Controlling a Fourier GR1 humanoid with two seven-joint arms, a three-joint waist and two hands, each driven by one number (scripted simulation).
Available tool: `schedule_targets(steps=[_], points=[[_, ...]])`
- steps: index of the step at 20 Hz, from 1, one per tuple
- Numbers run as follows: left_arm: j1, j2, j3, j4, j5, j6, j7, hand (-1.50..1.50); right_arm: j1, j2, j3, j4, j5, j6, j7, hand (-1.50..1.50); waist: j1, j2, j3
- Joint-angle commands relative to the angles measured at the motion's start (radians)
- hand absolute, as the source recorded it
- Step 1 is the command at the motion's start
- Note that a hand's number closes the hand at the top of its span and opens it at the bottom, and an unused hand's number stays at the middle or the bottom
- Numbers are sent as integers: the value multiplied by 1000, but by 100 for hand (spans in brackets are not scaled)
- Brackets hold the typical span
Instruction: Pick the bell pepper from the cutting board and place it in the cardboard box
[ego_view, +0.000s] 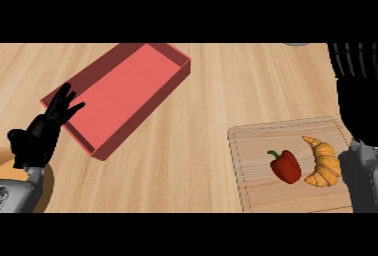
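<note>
A red bell pepper (286, 166) with a green stem lies on the light wooden cutting board (255, 145) at the lower right. The box (133, 85), red and shallow, lies slantwise at the upper left with nothing in it. My right hand (362, 100) is raised along the right edge, fingers straight and pointing up, beyond and to the right of the pepper and holding nothing. At the left edge my left hand (40, 132) rests open, fingers up, just off the box's near left wall.
A croissant (323, 162) lies on the board right beside the pepper, between it and my right forearm (362, 175). A brown rounded object (48, 192) shows under my left forearm. A grey item (297, 44) peeks in at the top edge.
</note>
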Motion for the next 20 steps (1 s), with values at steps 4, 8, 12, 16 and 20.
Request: schedule_targets(steps=[4, 8, 12, 16, 20], points=[[29, 91, 59, 51, -75, 60, 27, 0, 144, -93, 112, 122, -153, 346, 54, -150, 35, 16, 23], [45, 85, 48, 88, -87, 72, 53, 0, 38, -367, 198, -16, 212, 453, -61, -150, 42, -1, 10], [28, 82, 47, 109, -126, 114, 76, 0, 249, -327, 209, 280, 129, 578, -362, -150, 24, 28, 28], [49, 77, 42, 101, -132, 110, 70, 0, 193, -379, 163, 474, 101, 732, -625, -150, 47, 20, 26], [41, 53, 34, 114, -147, 128, 77, 0, 114, -460, 192, 523, 242, 651, -777, -150, 52, 19, 25]])
